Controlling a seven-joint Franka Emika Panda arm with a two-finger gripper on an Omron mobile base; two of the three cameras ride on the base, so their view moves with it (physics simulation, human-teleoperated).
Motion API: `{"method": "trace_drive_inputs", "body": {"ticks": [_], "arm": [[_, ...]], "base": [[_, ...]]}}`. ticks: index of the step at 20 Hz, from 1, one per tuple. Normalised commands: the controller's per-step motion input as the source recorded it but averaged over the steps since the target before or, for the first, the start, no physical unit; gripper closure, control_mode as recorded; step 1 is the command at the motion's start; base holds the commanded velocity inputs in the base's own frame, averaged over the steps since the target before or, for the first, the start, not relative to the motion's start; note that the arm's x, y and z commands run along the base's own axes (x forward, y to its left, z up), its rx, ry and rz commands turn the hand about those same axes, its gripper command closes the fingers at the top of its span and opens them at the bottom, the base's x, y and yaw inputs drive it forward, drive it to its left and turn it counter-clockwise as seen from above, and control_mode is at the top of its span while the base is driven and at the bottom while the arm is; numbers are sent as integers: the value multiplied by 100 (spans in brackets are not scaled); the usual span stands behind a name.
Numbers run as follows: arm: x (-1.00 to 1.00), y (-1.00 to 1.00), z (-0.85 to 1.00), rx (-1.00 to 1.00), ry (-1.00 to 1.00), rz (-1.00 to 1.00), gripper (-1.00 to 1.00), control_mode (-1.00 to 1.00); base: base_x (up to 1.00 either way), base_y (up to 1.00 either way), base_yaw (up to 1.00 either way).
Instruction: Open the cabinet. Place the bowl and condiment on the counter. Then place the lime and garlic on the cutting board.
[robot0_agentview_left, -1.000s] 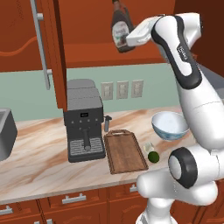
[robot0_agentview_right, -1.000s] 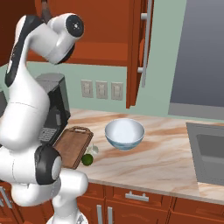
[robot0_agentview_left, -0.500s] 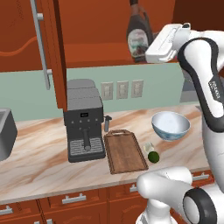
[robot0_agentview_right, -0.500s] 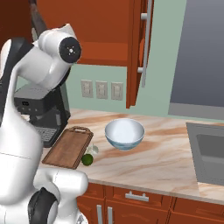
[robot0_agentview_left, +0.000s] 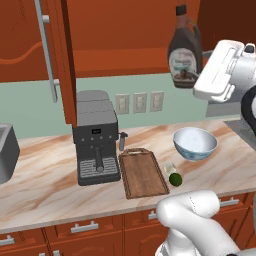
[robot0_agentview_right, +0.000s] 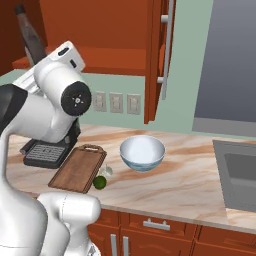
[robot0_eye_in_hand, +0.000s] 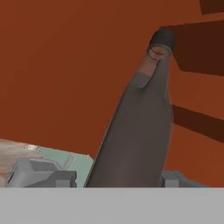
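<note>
High in front of the open cabinet (robot0_agentview_left: 55, 60), the gripper (robot0_eye_in_hand: 118, 177) is clamped on the bottle (robot0_agentview_left: 184, 50), its jaws half apart around the wide body. In the last second the arm has swung to the right and come down a little, and the bottle now stands nearly upright in the air, out of the cabinet. I judge it must next go down to the counter (robot0_agentview_left: 45, 185). The bowl (robot0_agentview_left: 195, 144) already rests there, with the lime (robot0_agentview_left: 175, 179) and garlic (robot0_agentview_left: 170, 168) just beside the board (robot0_agentview_left: 142, 172).

A glossy white arm (robot0_agentview_right: 45, 107) of rounded, bulbous segments, with a dark round joint cap (robot0_agentview_right: 76, 99) and black bands between links.
</note>
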Motion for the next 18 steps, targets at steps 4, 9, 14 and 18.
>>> {"method": "trace_drive_inputs", "body": {"ticks": [4,9,14,18], "arm": [[-47,-8,-8,-2,-12,3,100,-100],[-17,-1,-12,-3,0,1,100,-100],[-23,-7,-26,-10,10,0,100,-100],[-36,-22,-26,-9,10,0,100,-100]], "base": [[0,0,0],[0,0,0],[0,0,0],[0,0,0]]}}
